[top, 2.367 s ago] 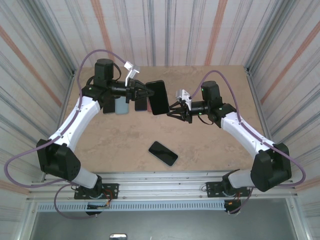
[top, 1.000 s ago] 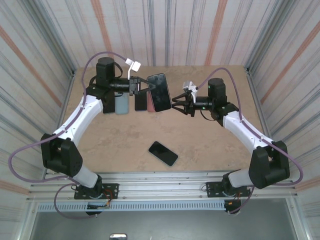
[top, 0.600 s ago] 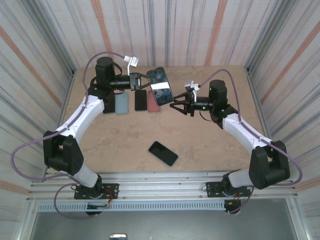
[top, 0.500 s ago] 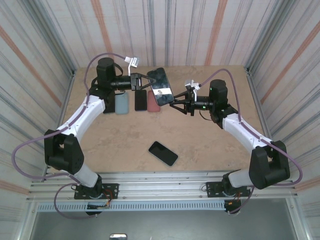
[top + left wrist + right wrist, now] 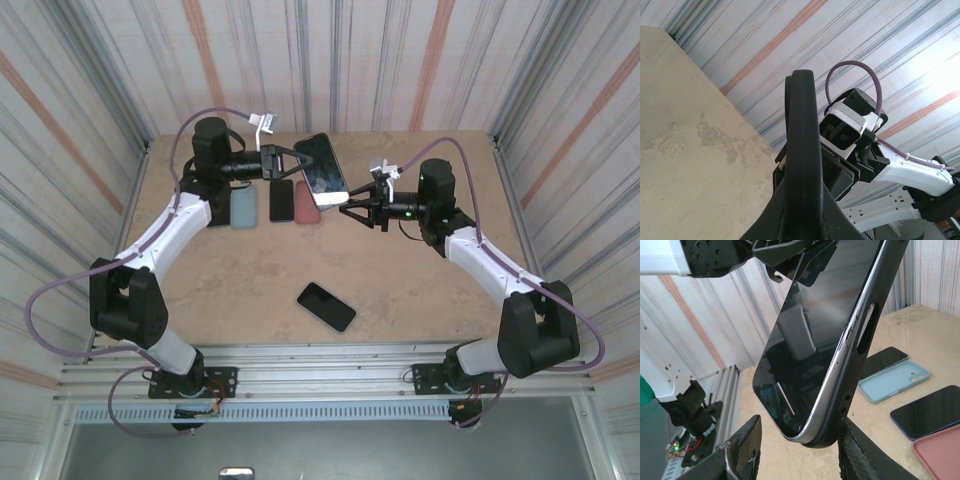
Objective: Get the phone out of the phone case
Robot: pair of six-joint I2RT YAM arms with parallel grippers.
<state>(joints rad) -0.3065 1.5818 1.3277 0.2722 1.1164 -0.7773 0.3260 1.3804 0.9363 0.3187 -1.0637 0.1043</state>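
My left gripper (image 5: 288,162) is shut on the black phone case (image 5: 322,172) and holds it in the air over the back of the table, with the phone (image 5: 810,340) in it. In the left wrist view the case (image 5: 800,125) stands edge-on between my fingers. The phone's dark screen faces the right wrist camera, and its silver lower corner sits lifted out of the case (image 5: 852,390). My right gripper (image 5: 350,208) is open around that lower corner (image 5: 799,424). One finger (image 5: 860,450) touches the case; the other finger (image 5: 742,445) stands apart from it.
On the table under the held phone lie a light blue case (image 5: 243,208), a black phone (image 5: 283,200) and a pink case (image 5: 308,205). Another black phone (image 5: 326,306) lies near the front middle. Corrugated walls close in the table on three sides.
The left gripper has tilted the cased phone so its screen faces more upward. The right gripper has moved up and toward the back of the table, bringing its jaws around the phone's lower corner.
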